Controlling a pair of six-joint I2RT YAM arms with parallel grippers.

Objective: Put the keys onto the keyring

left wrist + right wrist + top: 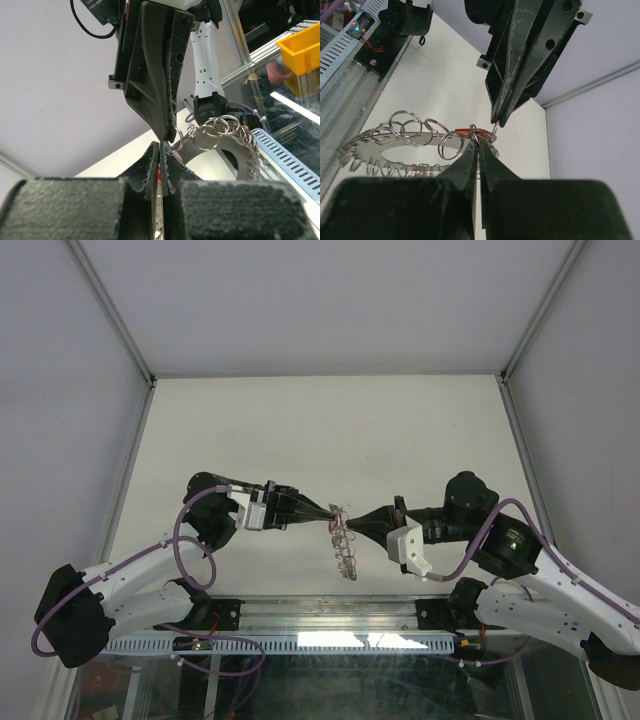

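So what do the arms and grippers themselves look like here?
The left arm and right arm have white links with black joints, and a purple cable loops along each. The left gripper and right gripper are black, with long wedge-shaped fingers tapering to narrow tips.

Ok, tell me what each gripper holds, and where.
Left gripper: apparently the red-tagged key, red showing between its fingers. Right gripper: a small loop on the keyring.
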